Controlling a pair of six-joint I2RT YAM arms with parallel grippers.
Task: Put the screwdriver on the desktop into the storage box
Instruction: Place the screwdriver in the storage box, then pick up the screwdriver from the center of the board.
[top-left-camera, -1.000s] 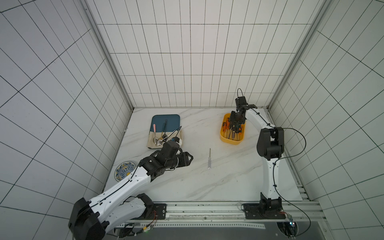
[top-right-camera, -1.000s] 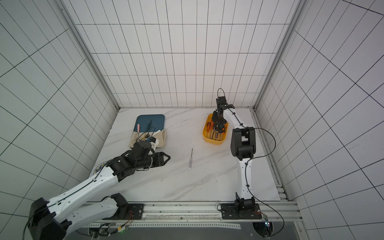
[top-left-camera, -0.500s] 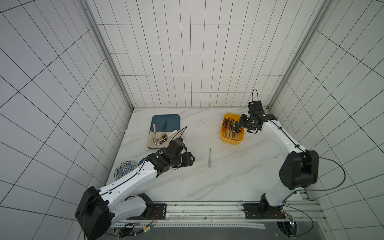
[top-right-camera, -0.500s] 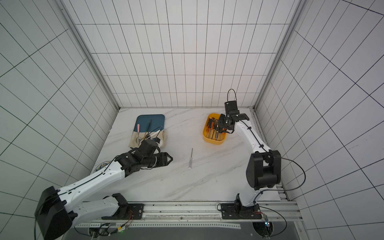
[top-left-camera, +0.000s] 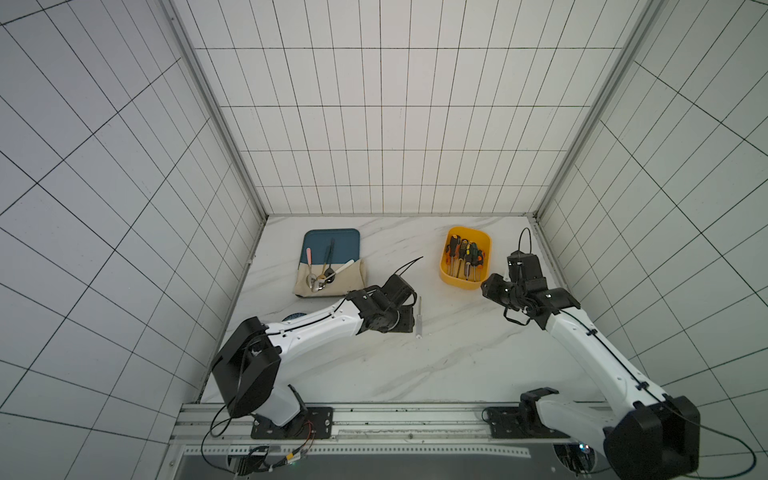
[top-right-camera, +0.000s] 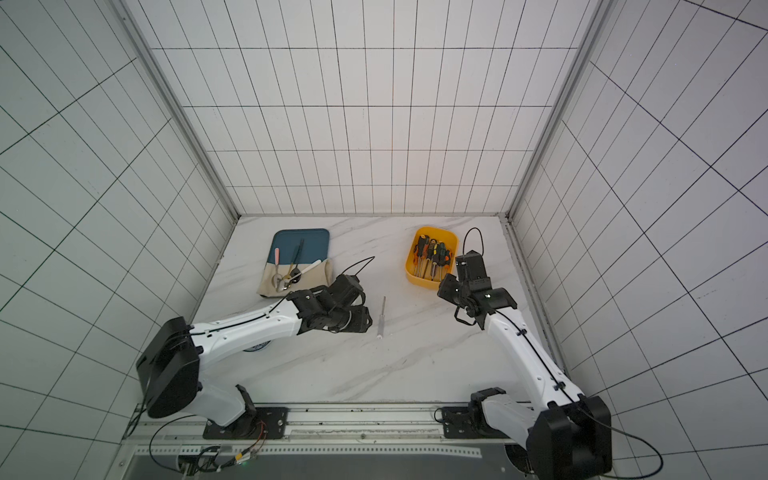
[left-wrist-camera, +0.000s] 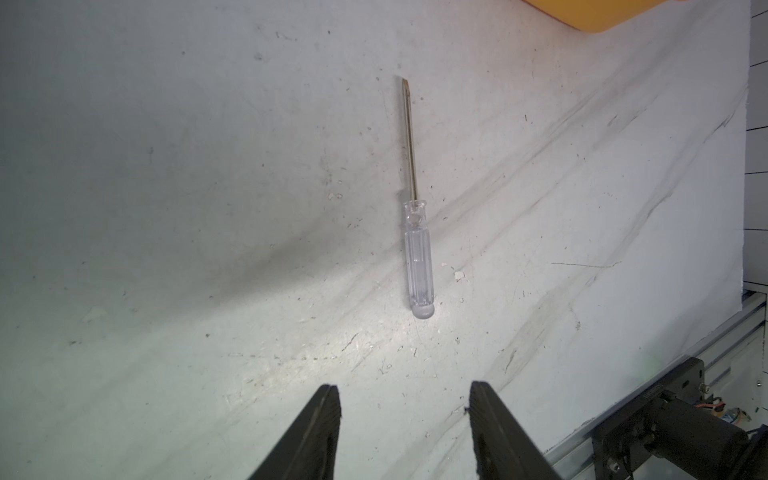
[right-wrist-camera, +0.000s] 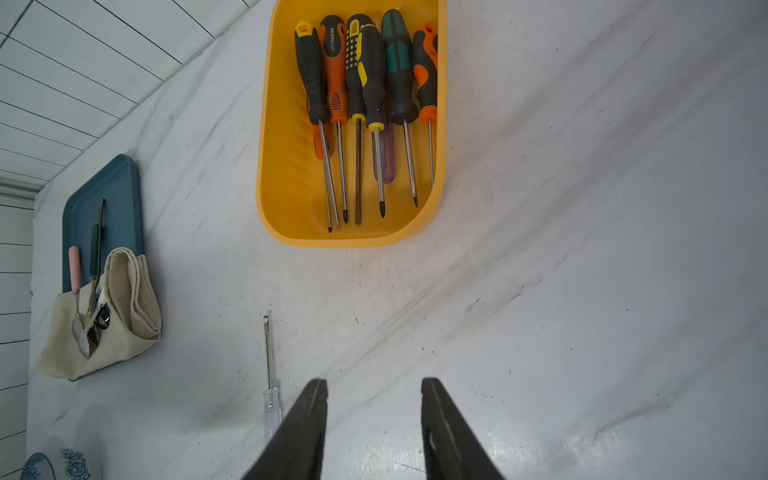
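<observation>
Screwdriver (left-wrist-camera: 417, 232): clear handle, lying flat on the desktop (top-left-camera: 415, 374), apart from the box.
Storage box (top-left-camera: 459, 285): yellow; I see other screwdrivers (right-wrist-camera: 372, 75) inside.
Left gripper (left-wrist-camera: 403, 395): jaws apart, empty, near the handle.
Right gripper (right-wrist-camera: 374, 384): jaws apart, empty.

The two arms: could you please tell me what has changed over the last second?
The right pincer drew back from over the storage box towards its base, open and empty. The left pincer moved in towards the screwdriver, open, not touching it. Screwdriver and box stayed put.
</observation>
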